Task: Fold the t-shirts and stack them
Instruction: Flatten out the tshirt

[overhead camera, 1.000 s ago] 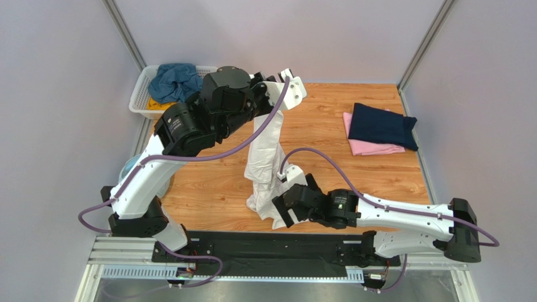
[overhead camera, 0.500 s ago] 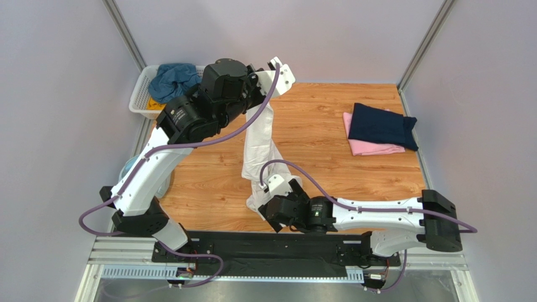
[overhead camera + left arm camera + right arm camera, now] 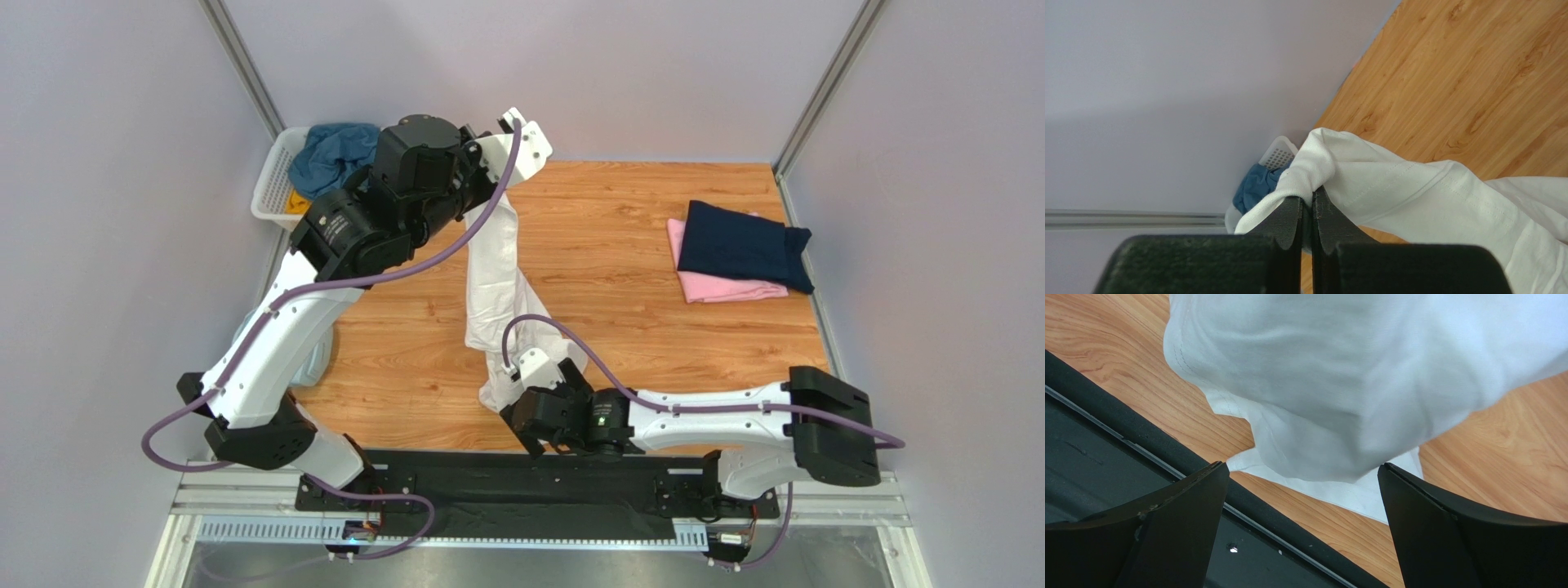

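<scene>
A large white t-shirt [image 3: 497, 276] hangs in a long twisted strip from my left gripper [image 3: 501, 196], which is raised over the back left of the table. In the left wrist view the left gripper [image 3: 1313, 193] is shut on a bunched hem of the white t-shirt [image 3: 1413, 190]. The shirt's lower end rests crumpled on the wood by the front edge. My right gripper [image 3: 530, 419] sits low there and is open. In the right wrist view the right gripper [image 3: 1303, 465] has its jaws wide apart, just below the white t-shirt [image 3: 1339, 386] and not touching it.
A folded navy t-shirt [image 3: 746, 243] lies on a folded pink t-shirt [image 3: 724, 289] at the back right. A white basket [image 3: 276, 184] at the back left holds a teal-blue t-shirt [image 3: 334, 153] and a yellow one [image 3: 294, 203]. A black rail [image 3: 1118, 459] runs along the front edge.
My left gripper has carried the shirt's top leftward, dragging the hanging strip with it. My right arm has lowered a little at the shirt's lower end, still open.
</scene>
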Tool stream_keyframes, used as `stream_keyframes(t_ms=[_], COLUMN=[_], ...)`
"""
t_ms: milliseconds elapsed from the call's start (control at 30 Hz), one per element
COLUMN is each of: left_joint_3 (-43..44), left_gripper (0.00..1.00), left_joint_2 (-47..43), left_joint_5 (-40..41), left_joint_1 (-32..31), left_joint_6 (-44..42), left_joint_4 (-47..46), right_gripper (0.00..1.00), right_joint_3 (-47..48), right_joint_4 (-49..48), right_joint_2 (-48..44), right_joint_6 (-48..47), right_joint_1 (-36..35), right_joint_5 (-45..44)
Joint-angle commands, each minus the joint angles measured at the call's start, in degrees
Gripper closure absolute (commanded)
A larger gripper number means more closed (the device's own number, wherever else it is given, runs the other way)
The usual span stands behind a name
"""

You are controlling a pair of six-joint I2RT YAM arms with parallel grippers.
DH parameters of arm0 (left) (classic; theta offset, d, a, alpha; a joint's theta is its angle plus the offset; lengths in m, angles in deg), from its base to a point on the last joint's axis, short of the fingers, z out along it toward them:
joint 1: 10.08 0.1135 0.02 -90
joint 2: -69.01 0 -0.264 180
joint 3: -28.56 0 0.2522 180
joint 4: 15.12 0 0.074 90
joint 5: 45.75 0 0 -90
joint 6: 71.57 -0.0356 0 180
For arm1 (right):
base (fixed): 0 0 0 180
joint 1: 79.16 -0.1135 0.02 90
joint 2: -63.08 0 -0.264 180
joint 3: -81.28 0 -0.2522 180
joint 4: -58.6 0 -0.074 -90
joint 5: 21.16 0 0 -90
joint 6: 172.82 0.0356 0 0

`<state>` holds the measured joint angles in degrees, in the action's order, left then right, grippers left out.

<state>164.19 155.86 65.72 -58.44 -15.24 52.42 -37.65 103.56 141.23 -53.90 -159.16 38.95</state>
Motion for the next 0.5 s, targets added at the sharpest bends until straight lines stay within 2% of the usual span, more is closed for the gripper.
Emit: stream_keyframes(t_ms=[0, 100, 167, 467], left_joint_3=[-1.97, -2.77, -2.86, -4.35], left_gripper=[1.0, 1.0, 1.0, 1.0], left_joint_2=[-2.47, -2.82, -3.09, -4.41], left_joint_5=[-0.12, -0.29, -0.82, -1.96], left_joint_1=[1.68, 2.83, 3.36, 3.53], left_joint_6=[0.71, 0.45, 0.71, 1.59], left_joint_4=[-4.56, -5.09, -4.91, -4.74], right_gripper=[0.0, 0.0, 0.05, 0.36], right_joint_3=[-0.29, -1.69, -2.39, -2.93], right_joint_4=[-6.84, -9.22, -10.36, -11.51], right_joint_2=[4.11, 4.03, 2.98, 1.3], right_joint_6=[1.83, 1.83, 1.75, 0.61], right_joint_1=[1.43, 3.0, 3.98, 7.76], right_joint_5=[2.9, 5.45, 6.51, 8.0])
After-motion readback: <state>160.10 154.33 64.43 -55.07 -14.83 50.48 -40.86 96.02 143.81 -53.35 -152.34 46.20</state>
